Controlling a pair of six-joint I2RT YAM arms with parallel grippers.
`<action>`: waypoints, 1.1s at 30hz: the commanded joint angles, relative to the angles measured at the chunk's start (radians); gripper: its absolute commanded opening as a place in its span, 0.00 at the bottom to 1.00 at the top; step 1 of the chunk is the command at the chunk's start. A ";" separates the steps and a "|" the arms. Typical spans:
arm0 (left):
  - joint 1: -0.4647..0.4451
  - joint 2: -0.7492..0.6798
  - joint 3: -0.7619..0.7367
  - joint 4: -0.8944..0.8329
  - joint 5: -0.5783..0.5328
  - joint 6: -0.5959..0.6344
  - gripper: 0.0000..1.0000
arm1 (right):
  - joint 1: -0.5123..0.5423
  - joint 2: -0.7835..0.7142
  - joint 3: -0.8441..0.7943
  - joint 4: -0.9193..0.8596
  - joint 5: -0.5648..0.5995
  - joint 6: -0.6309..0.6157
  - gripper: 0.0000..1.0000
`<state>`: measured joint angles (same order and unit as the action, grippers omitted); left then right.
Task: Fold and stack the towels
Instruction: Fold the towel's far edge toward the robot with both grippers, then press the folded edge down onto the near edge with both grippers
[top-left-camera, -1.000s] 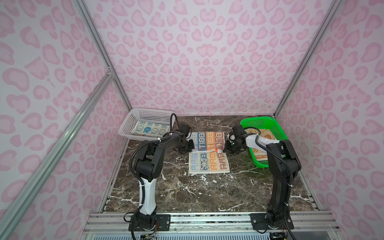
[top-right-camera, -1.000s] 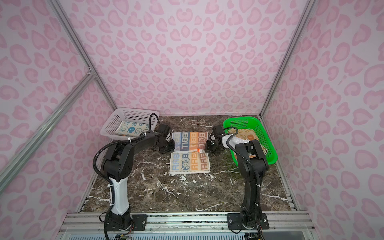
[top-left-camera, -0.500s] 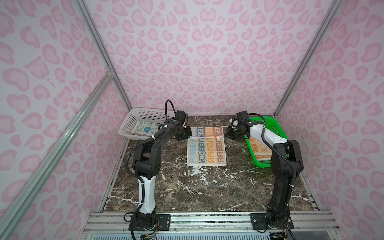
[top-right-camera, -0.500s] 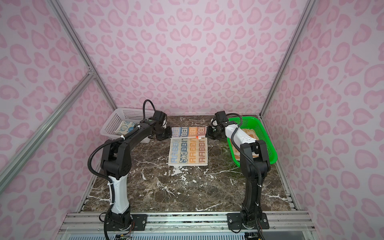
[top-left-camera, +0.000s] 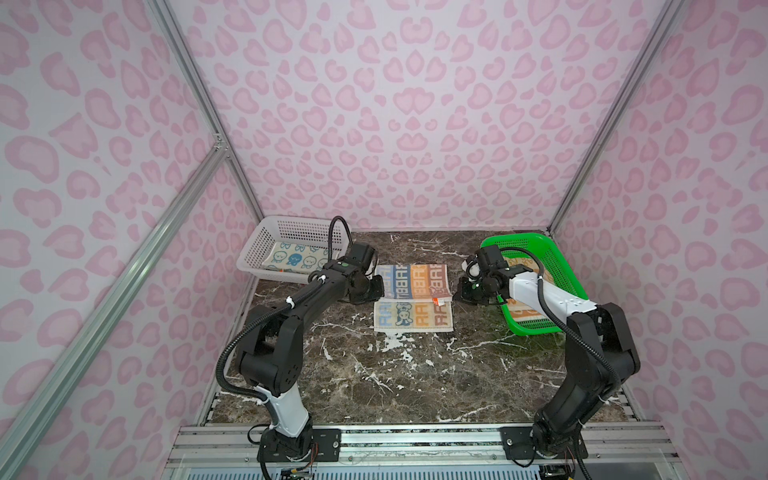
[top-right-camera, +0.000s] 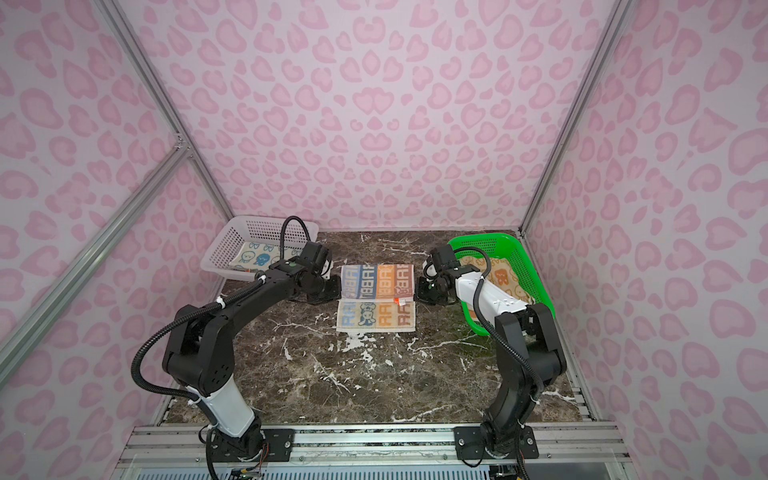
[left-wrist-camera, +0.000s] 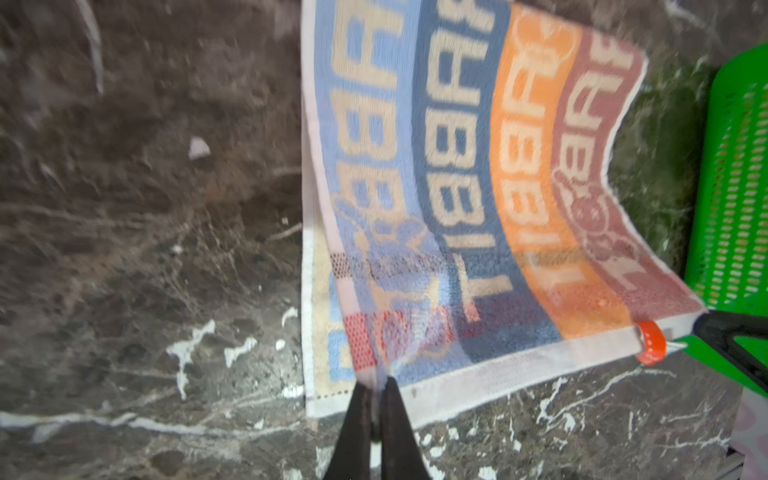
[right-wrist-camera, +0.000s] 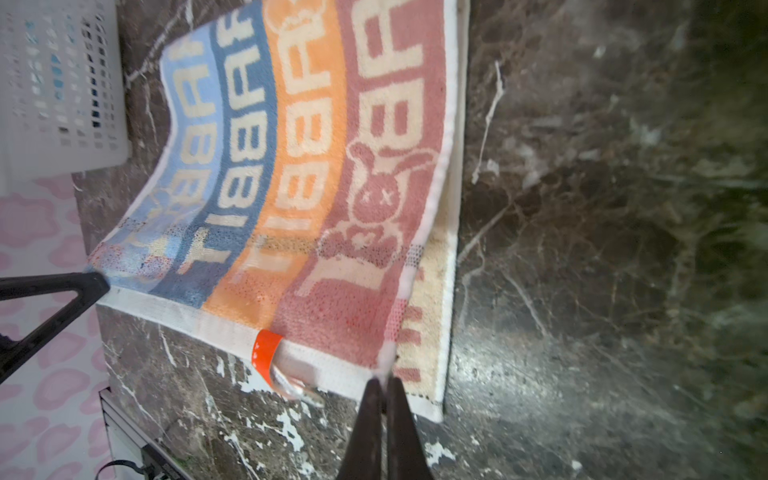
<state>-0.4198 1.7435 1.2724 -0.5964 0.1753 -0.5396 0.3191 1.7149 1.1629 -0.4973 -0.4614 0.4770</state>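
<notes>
Nearest the camera, on the rail (top-left-camera: 415, 440), the left arm (top-left-camera: 286, 328) and the right arm (top-left-camera: 590, 332) rise from their bases. Both fold at the elbow and stretch forward and inward over the marble table (top-left-camera: 395, 374), wrists dipped low.

Between them sits the striped towel (top-left-camera: 413, 318), doubled over, with the lower layer flat on the marble and the upper flap held up off it. The left gripper (left-wrist-camera: 376, 388) is clenched on one corner of the flap's white hem, pinching the cloth tight. The right gripper (right-wrist-camera: 384, 384) is clamped the same way on the opposite corner. An orange loop tag (right-wrist-camera: 266, 349) hangs from that hem near the right gripper's corner.

Cream letters spell "RABBIT" down each band: pale blue, dark blue, orange, dusty red. There's a rabbit figure on the red band, and the lower layer shows "RA" beside a blue rabbit.

Farther back on the left, a white basket (top-left-camera: 266, 249) holds the blue-print towel (top-left-camera: 297, 259). On the right, a green basket (top-left-camera: 555, 266) holds the orange-print towel (top-right-camera: 505, 280).
</notes>
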 joint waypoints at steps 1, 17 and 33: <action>-0.016 -0.030 -0.093 0.079 -0.009 -0.042 0.03 | 0.016 -0.006 -0.079 0.056 0.033 0.006 0.00; -0.008 0.161 -0.041 0.090 -0.032 -0.028 0.03 | 0.016 0.140 -0.076 0.155 -0.004 0.042 0.00; 0.024 0.016 0.004 0.006 -0.047 -0.007 0.03 | 0.011 -0.014 -0.025 0.023 0.032 -0.003 0.00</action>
<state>-0.3950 1.7824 1.2999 -0.5671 0.1440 -0.5484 0.3252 1.7035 1.1584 -0.4496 -0.4492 0.4843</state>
